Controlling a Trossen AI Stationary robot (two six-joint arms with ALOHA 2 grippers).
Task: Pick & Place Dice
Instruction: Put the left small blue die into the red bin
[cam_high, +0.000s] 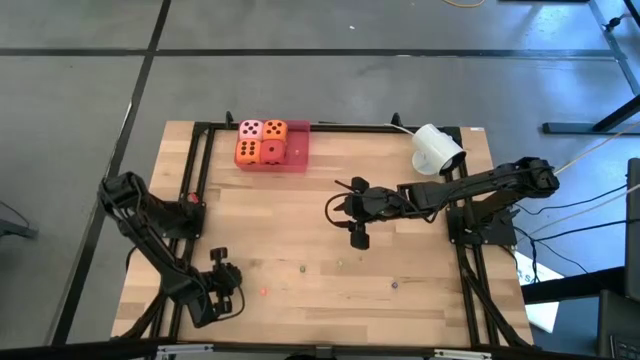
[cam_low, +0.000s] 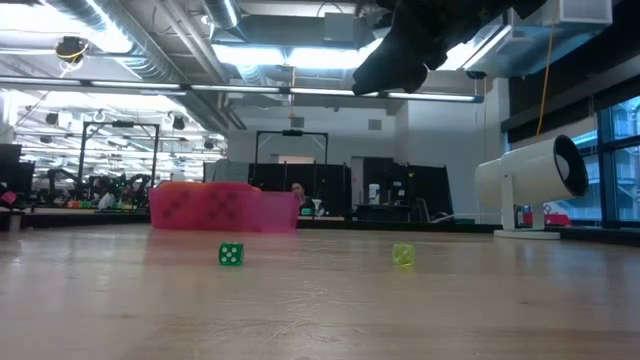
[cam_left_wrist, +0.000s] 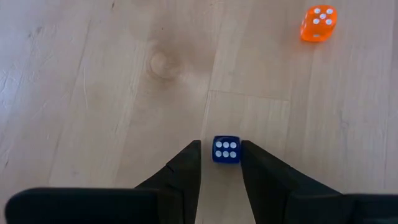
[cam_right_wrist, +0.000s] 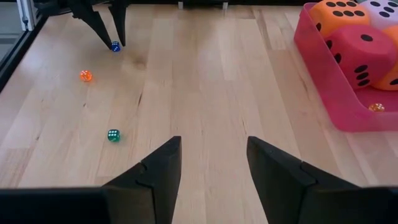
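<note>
The four dice sit packed together in the red tray (cam_high: 297, 150) at the table's far side: pink (cam_high: 251, 128), orange (cam_high: 274, 129), orange (cam_high: 246, 151) and red (cam_high: 271, 151). The right wrist view shows them too, with the red one (cam_right_wrist: 360, 46) nearest. My right gripper (cam_right_wrist: 211, 162) hangs open above the table's middle (cam_high: 350, 205), well away from the tray. My left gripper (cam_left_wrist: 221, 149) is low at the near left (cam_high: 218, 258), open, its fingertips on either side of a tiny blue cube (cam_left_wrist: 226, 149) that lies on the table. My left gripper has its fingertips level with the tiny blue cube's two sides (cam_left_wrist: 226, 149), coming down at a slant. A gap shows beside one finger (cam_left_wrist: 194, 155). Whether the other finger (cam_left_wrist: 247, 152) touches the cube, I cannot tell. The cube rests on the table.
More tiny cubes lie on the near half of the table: orange (cam_right_wrist: 86, 75), green (cam_right_wrist: 113, 135), yellow (cam_low: 403, 255), purple (cam_high: 394, 284). A tiny orange one (cam_right_wrist: 376, 107) lies in the tray. A white cylindrical device (cam_high: 437, 148) stands at the far right. A black frame edges the table.
</note>
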